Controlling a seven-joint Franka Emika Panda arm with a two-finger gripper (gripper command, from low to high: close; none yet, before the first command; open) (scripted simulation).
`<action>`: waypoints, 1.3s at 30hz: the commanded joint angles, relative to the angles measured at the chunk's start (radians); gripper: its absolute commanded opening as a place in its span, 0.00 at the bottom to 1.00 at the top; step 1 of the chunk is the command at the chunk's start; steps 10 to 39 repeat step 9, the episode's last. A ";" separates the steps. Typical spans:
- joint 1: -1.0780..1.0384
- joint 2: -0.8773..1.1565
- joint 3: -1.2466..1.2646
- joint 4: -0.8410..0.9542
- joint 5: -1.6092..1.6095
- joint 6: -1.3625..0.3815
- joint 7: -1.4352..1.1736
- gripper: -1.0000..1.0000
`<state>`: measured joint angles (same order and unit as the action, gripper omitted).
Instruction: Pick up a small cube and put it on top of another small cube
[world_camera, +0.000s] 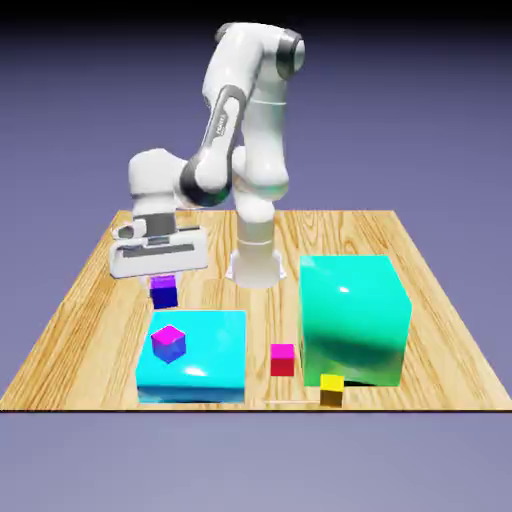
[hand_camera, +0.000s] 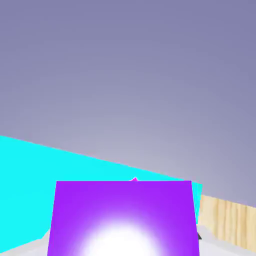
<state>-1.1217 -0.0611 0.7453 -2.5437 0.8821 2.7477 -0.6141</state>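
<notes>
Hand clamps the tiny purple cube; it hangs behind the cyan block.

Table: we record pale wood planks, grained, with a satin look. Teal block and cyan block: smooth and glossy, with white highlights. Purple cube: smooth, a bright glare spot on its face (hand view). Arm: white, smooth, plastic-looking shell with grey joints.

Tiny violet cube held aloft behind magenta-topped cube atop the cyan block.
</notes>
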 joint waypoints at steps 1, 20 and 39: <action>0.008 0.036 -0.001 0.005 -0.005 0.034 -0.003 0.00; 0.041 0.167 -0.005 0.022 -0.023 0.153 -0.012 1.00; 0.041 0.167 -0.005 0.022 -0.023 0.153 -0.012 1.00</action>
